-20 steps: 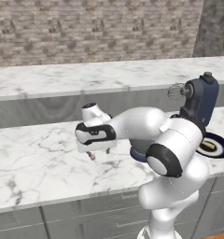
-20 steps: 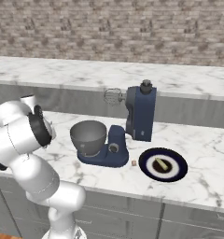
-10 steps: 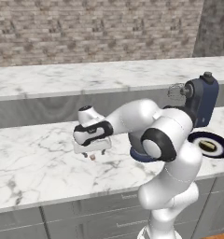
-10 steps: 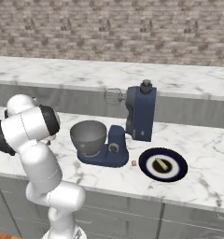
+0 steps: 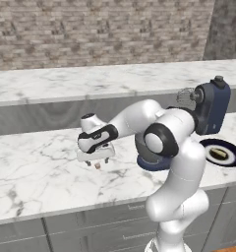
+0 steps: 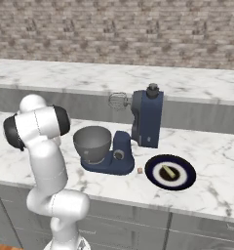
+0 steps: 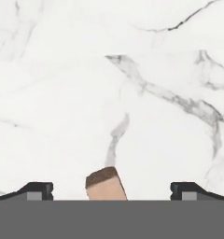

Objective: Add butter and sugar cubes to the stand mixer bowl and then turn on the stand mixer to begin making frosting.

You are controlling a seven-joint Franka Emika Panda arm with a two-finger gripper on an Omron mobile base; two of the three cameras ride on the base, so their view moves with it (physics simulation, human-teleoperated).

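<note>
Partly cut off at the hand view's bottom edge, a small tan block (image 7: pixel 106 185) with a brown top lies between the spread-open tool (image 5: pixel 94 164) fingertips on the marble counter (image 5: pixel 36 172). Well right, the dull grey stand mixer bowl (image 6: pixel 92 144) sits on the navy stand mixer (image 6: pixel 146 118) base.

Tabletop layout, mixer in the middle

On the tabletop (image 6: pixel 211 190) stands the stand mixer (image 6: pixel 147 119), with the stand mixer bowl (image 6: pixel 92 144) on its base, left of the column in the right base view. Right of the base lies a plate (image 6: pixel 183 172) carrying a small stick (image 6: pixel 168 171); a small cube (image 6: pixel 140 170) sits between base and plate. The gripper (image 5: pixel 96 164) hangs over the tabletop, well apart from the mixer, above a small block (image 7: pixel 105 184) lying between its fingers (image 7: pixel 37 190).
</note>
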